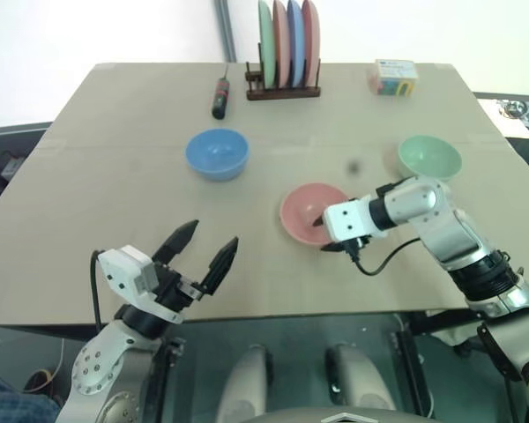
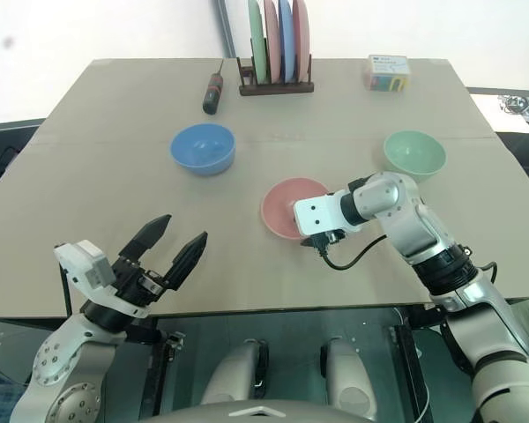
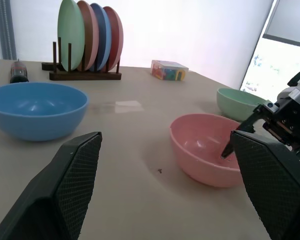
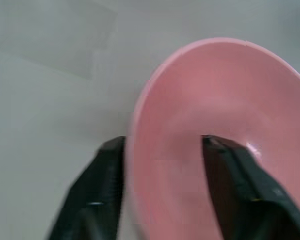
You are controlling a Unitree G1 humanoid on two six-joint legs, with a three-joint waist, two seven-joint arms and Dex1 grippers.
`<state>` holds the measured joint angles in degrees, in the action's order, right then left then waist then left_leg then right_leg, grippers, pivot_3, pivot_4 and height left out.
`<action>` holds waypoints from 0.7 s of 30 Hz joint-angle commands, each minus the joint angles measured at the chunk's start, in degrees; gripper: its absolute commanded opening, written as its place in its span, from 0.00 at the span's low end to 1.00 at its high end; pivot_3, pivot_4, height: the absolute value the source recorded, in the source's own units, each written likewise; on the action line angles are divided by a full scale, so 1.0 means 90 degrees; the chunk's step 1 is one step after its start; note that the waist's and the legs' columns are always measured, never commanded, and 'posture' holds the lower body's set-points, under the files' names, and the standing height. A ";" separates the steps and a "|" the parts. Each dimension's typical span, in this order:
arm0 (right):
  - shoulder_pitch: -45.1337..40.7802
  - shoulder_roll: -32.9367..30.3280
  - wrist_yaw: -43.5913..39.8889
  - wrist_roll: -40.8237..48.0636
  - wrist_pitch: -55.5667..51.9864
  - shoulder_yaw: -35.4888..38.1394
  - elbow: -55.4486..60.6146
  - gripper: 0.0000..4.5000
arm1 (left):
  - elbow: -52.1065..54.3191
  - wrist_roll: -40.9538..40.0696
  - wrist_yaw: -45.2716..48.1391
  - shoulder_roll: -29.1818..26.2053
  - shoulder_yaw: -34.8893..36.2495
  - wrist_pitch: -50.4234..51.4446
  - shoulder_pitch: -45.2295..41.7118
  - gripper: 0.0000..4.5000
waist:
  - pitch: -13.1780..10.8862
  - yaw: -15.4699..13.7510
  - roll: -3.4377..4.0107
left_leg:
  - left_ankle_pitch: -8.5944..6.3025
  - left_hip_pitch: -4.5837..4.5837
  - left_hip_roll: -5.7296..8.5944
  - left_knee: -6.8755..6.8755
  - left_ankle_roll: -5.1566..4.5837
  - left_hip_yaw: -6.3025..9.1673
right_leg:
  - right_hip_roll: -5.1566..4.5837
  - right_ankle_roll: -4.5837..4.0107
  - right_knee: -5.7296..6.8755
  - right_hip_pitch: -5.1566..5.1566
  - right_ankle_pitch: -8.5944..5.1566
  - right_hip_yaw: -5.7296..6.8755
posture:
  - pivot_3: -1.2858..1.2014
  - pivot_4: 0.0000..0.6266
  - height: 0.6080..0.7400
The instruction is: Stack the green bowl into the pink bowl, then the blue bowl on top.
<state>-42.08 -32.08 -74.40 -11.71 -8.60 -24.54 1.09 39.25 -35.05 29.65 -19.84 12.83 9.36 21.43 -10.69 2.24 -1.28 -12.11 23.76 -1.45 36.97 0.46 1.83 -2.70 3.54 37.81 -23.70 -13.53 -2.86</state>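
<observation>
Tabletop [image 1: 115, 176] first: big tan surface, nothing stacked on it yet. Plate rack [image 1: 284, 53] sits at the far edge with upright plates, a screwdriver [image 1: 220, 97] to one side of it and a little colourful box [image 1: 393, 77] to the other.

Bowls next, all three apart and empty. Blue bowl [image 1: 217, 153] is on the left side, pink bowl [image 1: 314, 213] near the middle, green bowl [image 1: 430, 159] further right and a bit farther back.

Right tool [image 4: 162, 192] is straddling the pink bowl's rim, one finger inside and one outside with a gap showing, so it looks apart rather than clamped. Left tool [image 1: 204, 249] hovers over the near edge, fingers spread wide, holding nothing.

Worry from here: if the right arm swings toward the green bowl while a finger is hooked over that rim, I reckon it drags or flips the pink one. These light plastic bowls probably slide easily, too.
</observation>
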 commanded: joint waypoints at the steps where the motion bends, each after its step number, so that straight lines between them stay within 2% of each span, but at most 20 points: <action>1: -0.0140 -0.0117 0.0100 0.0069 -0.0044 0.0155 0.0203 0.95 | 0.0056 -0.0077 0.0046 -0.0048 -0.0011 -0.0030 -0.0085 0.97 | 0.0000 -0.0001 0.0000 | 0.0000 0.0000 0.0000 0.0000 0.0000 0.0000 | 0.0000 0.0000 0.0000 0.0000 0.0000 0.0000 | 0.52 0.24 1.00; 2: -0.0151 -0.0187 0.0076 0.0105 -0.0057 0.0204 0.0229 0.98 | 0.0054 -0.0073 0.0048 -0.0049 -0.0018 -0.0024 -0.0100 0.97 | 0.0000 -0.0001 0.0000 | 0.0000 0.0001 0.0000 0.0000 0.0000 0.0000 | 0.0000 0.0000 0.0000 0.0000 0.0000 0.0000 | 0.52 0.24 1.00; 6: -0.0086 -0.0625 -0.0193 0.0506 -0.0354 0.0552 0.0557 0.98 | 0.0060 -0.0090 0.0055 -0.0061 -0.0002 0.0006 -0.0135 0.97 | -0.0001 -0.0010 0.0000 | 0.0000 0.0003 0.0001 0.0000 0.0000 0.0000 | -0.0001 0.0000 -0.0003 0.0000 0.0000 -0.0001 | 0.52 0.24 1.00; 10: -0.0111 -0.0881 -0.0088 0.1159 -0.1588 0.1284 0.0511 0.98 | 0.0083 -0.0204 0.0161 -0.0092 -0.0059 0.0037 -0.0205 0.97 | 0.0000 -0.0013 -0.0001 | 0.0000 0.0003 0.0001 0.0000 0.0000 0.0001 | -0.0001 -0.0001 -0.0004 0.0001 0.0000 0.0000 | 0.52 0.24 1.00; 16: -0.0289 -0.1458 0.0585 0.1254 -0.1969 0.2051 -0.0923 0.98 | -0.0033 -0.0302 0.0425 -0.0177 -0.0304 0.0100 -0.0523 0.97 | 0.0000 -0.0029 -0.0003 | 0.0000 0.0005 0.0005 0.0007 0.0000 -0.0001 | -0.0006 -0.0002 -0.0010 0.0006 0.0000 0.0000 | 0.52 0.24 1.00; 21: -0.0611 -0.1443 0.1743 0.1016 -0.1878 0.2364 -0.2489 0.98 | -0.0234 -0.0426 0.0636 -0.0263 -0.0459 0.0256 -0.0993 0.97 | 0.0000 0.0004 -0.0003 | 0.0000 0.0003 0.0005 0.0004 -0.0001 -0.0004 | -0.0004 -0.0001 -0.0008 0.0005 0.0001 -0.0004 | 0.52 0.24 1.00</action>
<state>-45.92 -44.62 -61.37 -2.05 -26.14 -5.29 -19.92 36.82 -37.79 34.45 -21.95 8.90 11.69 12.99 -10.69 2.27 -1.31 -12.11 23.78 -1.40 37.00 0.45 1.76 -2.74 3.52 37.73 -23.65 -13.52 -2.93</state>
